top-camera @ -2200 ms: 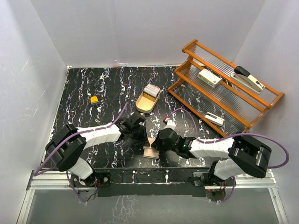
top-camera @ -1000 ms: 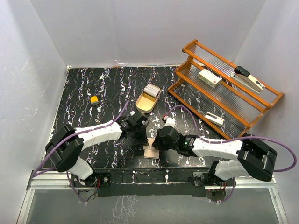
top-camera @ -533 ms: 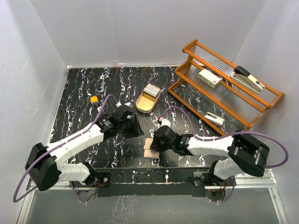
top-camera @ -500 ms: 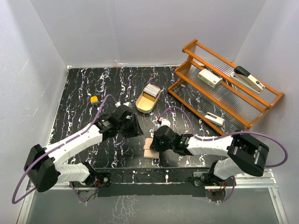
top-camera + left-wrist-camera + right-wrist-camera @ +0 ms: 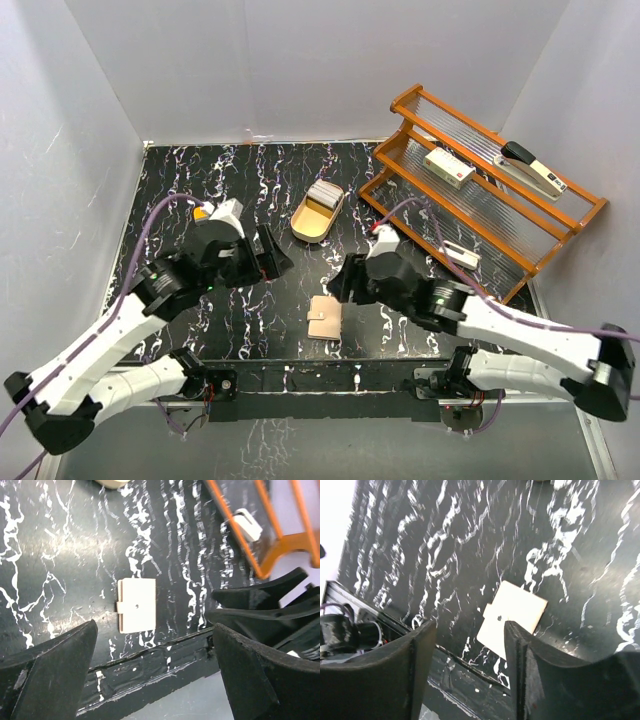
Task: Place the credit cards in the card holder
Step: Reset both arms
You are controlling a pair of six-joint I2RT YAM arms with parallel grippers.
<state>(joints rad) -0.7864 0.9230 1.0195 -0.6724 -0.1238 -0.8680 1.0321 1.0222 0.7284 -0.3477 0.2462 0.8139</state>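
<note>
The tan card holder lies folded flat near the table's front edge, tab to the left, with nothing touching it. It also shows in the left wrist view as the card holder and in the right wrist view as the card holder. My left gripper hovers up and left of it, open and empty. My right gripper hovers just right of it, open and empty. Pale credit cards stand stacked in the gold oval tray further back.
A wooden tiered rack fills the right side, holding a white box with a red mark, a stapler and a small white item. A small orange object sits at the left. White walls enclose the table.
Both grippers were shut low at the card holder; they have let go, opened and lifted away, the left arm swinging left and back, the right arm right. The holder now lies flat.
</note>
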